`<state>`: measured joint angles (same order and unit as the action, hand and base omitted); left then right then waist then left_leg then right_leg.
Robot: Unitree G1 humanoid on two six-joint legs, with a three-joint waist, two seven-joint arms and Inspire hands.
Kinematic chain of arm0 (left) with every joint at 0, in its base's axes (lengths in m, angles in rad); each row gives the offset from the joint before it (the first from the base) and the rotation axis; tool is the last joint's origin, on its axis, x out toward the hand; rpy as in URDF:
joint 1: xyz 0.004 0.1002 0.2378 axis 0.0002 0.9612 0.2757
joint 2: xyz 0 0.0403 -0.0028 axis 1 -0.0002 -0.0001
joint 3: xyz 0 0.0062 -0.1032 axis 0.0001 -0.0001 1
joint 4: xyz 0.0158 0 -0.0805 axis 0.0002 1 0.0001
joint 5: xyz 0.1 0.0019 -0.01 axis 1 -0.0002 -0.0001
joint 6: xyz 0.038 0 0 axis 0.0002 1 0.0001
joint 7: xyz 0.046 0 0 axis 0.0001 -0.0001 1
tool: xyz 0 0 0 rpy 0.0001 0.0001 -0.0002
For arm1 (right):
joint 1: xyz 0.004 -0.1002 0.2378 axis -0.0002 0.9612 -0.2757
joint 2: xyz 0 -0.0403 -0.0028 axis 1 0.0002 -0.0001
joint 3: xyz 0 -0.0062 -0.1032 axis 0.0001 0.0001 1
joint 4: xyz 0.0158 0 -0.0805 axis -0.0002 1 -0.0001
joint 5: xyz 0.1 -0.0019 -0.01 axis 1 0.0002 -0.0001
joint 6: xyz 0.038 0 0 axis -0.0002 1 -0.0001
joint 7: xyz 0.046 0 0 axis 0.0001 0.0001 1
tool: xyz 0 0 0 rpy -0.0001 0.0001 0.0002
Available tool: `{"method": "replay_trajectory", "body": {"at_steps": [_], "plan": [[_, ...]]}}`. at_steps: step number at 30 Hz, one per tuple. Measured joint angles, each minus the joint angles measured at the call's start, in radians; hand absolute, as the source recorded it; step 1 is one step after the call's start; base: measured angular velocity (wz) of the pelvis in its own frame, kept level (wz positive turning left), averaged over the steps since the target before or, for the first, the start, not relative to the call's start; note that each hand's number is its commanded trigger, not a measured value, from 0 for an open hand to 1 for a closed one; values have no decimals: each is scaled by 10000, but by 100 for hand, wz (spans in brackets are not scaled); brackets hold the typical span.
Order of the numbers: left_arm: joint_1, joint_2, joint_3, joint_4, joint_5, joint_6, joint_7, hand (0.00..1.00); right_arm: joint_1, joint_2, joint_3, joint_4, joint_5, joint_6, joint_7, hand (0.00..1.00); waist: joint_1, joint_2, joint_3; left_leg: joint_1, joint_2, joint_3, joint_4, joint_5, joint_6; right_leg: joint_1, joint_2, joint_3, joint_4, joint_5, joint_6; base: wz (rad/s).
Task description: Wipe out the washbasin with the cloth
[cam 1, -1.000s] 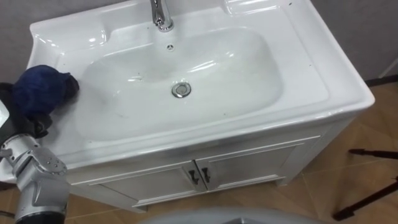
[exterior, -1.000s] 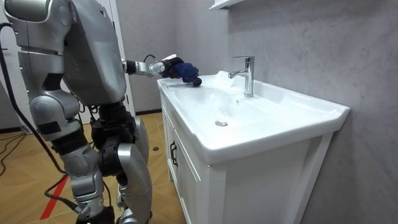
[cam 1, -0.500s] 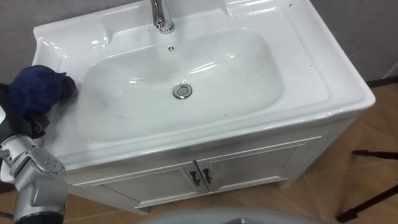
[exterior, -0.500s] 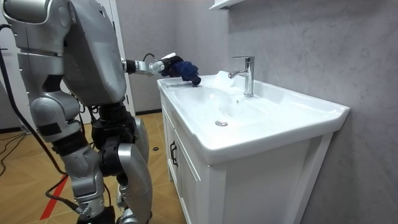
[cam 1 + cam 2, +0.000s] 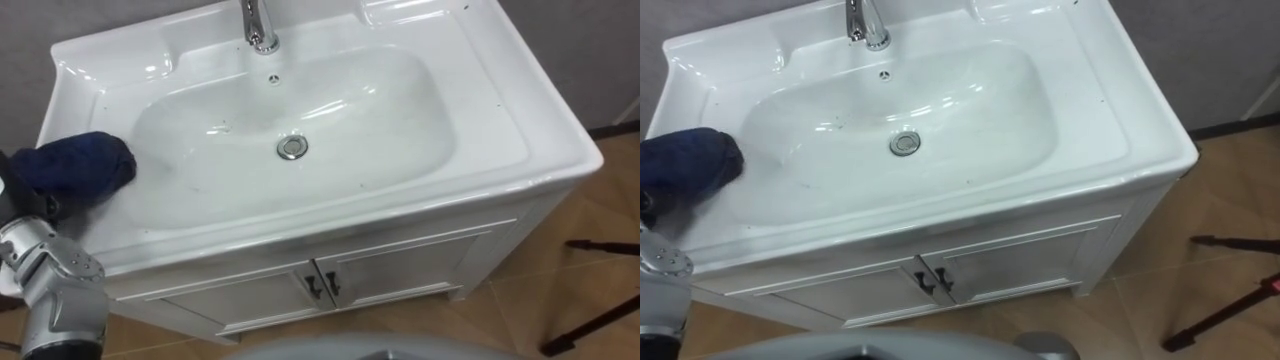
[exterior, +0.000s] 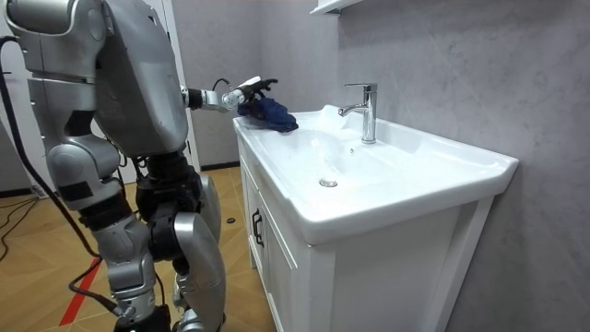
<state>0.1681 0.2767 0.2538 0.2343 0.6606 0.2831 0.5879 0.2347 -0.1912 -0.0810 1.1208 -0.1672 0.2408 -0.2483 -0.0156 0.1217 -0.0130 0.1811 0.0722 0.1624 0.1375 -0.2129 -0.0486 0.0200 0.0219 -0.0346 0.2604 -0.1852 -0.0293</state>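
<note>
the blue cloth [image 5: 82,163] lies on the basin [image 5: 480,150] rim, right against the left hand [image 5: 32,205]. the hand is opening, not gripping it firmly. the bowl beyond the hand, around the drain [image 5: 291,147], looks unwiped, so i judge most wiping remains.

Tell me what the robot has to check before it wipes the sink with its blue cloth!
1. The blue cloth rests on the left rim of the basin: ok.
2. The left hand is at the blue cloth: ok.
3. The hand's hold on the cloth is firm: no, the hand is opening.
4. The bowl holds nothing but the drain: ok.
5. No water runs from the tap: ok.
</note>
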Motion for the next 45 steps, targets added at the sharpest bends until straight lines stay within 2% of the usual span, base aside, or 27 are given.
{"method": "replay_trajectory", "body": {"at_steps": [20, 24, 29, 32, 34, 40, 45], "plan": [[-3, 0, 3, -41, -54, -6, -82, 0, -5, 26, 0, 1, 13, -3, 57, 0, -20, 19, 43, -49, -23, -10, 5, 2, 3, -5, -18, 25, -12, -38, 31, 0], [-3, -1, 4, -784, -1414, -20, -128, 0, -38, 41, 9, 2, 32, -5, 106, 0, 31, -72, 88, -98, -40, -44, 119, 1, 3, -6, -41, -7, -22, -51, 39, 2], [-2, -8, 3, -918, -4716, -136, -131, 0, -238, 41, 123, 10, 94, -103, -52, 0, 28, -122, 83, -123, -45, -24, 168, 1, 3, -10, -48, 13, -28, -51, 42, 0], [3, -8, 4, -1061, -5912, -160, -165, 0, -298, 49, 183, 21, 78, -110, -130, 0, 68, -161, 86, -129, -46, -36, 177, 1, 3, -8, -46, 20, -26, -52, 42, 0], [63, -8, 4, -1628, -7050, -219, -382, 0, -296, 71, 175, 21, 49, -165, -135, 0, 125, -238, 93, -136, -45, -38, 176, 1, 3, -4, -46, 5, -33, -52, 43, 0], [63, -11, 5, -2324, -8552, -806, -615, 0, -270, 235, 170, 19, 52, -394, -178, 0, 219, -288, 97, -122, -46, -39, 179, 1, 2, -2, -45, -25, -46, -50, 43, 0], [63, -11, 140, -2345, -9096, -949, -780, 0, -262, 285, 171, 20, 46, -517, -180, 0, 227, -277, 91, -115, -46, -39, 180, 1, 3, -5, -43, -26, -37, -49, 41, 0]]}}
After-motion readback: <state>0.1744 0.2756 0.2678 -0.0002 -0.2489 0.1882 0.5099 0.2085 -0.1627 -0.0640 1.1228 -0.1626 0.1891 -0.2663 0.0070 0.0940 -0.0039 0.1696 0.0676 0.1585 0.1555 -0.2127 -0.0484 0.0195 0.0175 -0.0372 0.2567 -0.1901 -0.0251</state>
